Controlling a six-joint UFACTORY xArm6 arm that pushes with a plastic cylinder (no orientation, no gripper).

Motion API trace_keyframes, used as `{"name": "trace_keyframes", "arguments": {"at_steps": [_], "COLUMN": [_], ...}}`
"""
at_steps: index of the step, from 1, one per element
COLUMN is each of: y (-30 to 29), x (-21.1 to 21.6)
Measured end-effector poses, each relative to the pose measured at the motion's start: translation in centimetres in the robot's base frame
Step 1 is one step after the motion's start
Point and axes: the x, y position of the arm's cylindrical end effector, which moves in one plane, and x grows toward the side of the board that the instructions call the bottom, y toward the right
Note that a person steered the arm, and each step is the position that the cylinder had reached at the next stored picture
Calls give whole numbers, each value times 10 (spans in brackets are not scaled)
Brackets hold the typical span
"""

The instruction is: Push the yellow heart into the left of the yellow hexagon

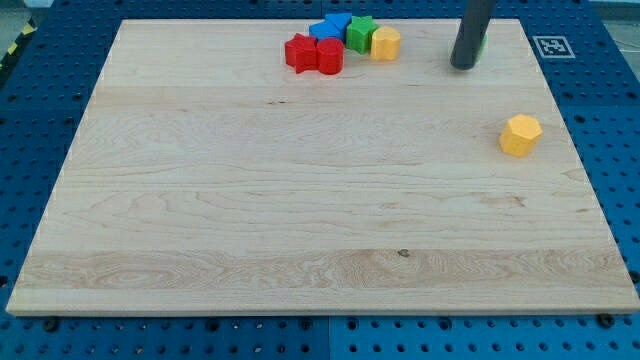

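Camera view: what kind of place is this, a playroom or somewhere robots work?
Probably a robot lab, not a playroom. A wooden board lies on a blue bench full of holes, a printed marker tag sits at its corner, and my tip stands right of the yellow heart.

A single camera looks down at an angle from the near edge of the wooden board (300,200), far enough back to take in almost its whole surface.

No readable words or numbers, only a black-and-white square marker (551,46) beside the board's (300,220) top-right corner
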Motion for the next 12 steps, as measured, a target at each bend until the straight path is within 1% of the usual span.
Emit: {"name": "trace_keyframes", "arguments": {"at_steps": [1, 2, 3, 4, 5, 6, 7, 8, 9, 10, 11, 12], "y": [-16, -46, -56, -56, -77, -108, -112, -112, -108, -103, -61, -25], "x": [-4, -7, -27, -73, -93, -96, -68, -13, 11, 9, 22, 44]}}
